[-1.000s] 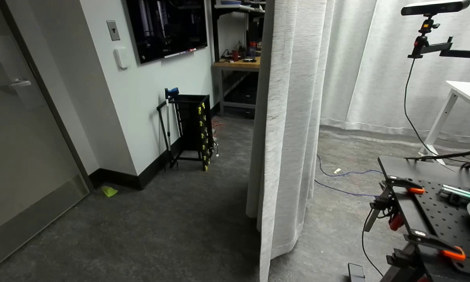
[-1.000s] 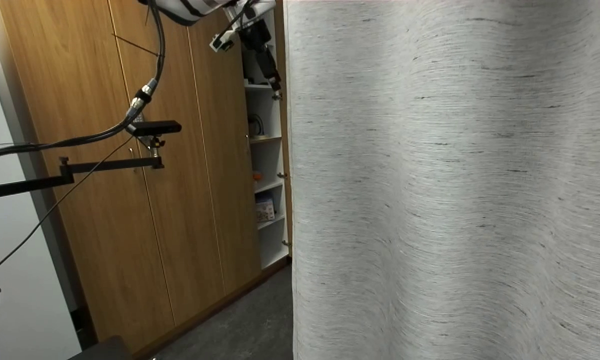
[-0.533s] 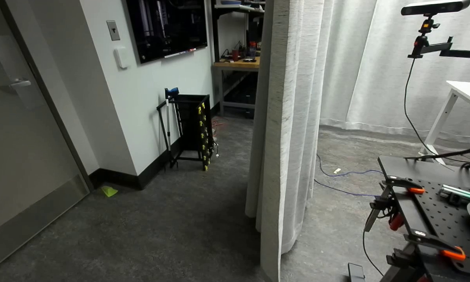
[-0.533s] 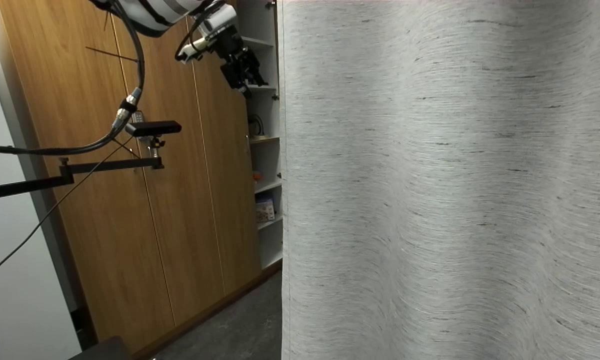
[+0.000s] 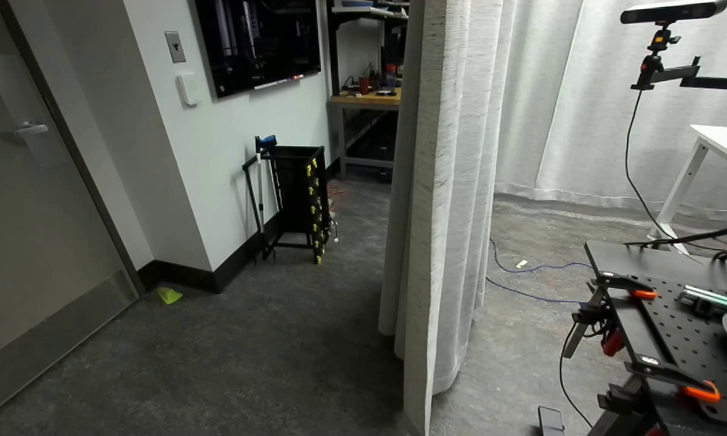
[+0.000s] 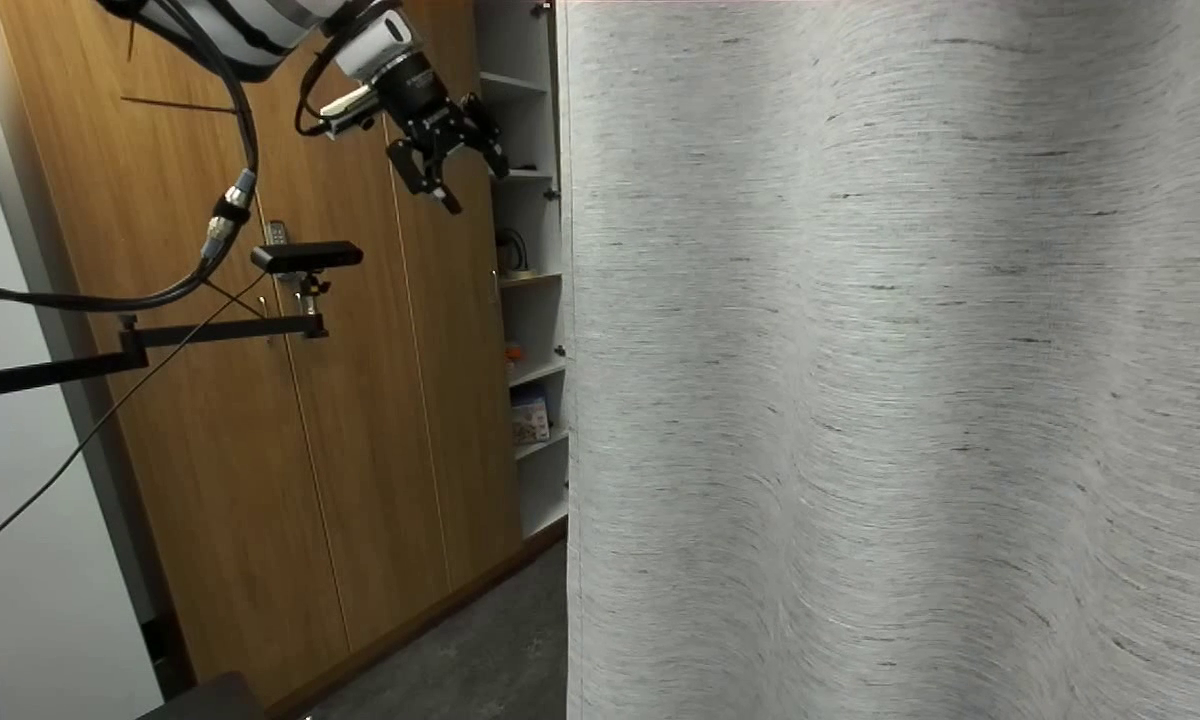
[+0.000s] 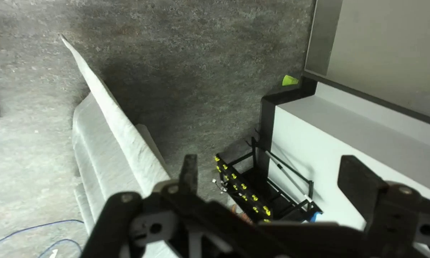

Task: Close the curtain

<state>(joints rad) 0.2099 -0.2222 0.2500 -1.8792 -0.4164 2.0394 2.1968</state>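
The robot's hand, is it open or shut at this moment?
The hand is open: its fingers stand wide apart in the wrist view, and the black rack shows through the gap.

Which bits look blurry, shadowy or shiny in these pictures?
Wrist view: the dark claw looks blurred, the floor beyond it sharper; in an exterior view, shadow darkens the floor beside the near curtain, and the black wall panel shows reflections.

no legible text, white marking on a black clamp, too small to read
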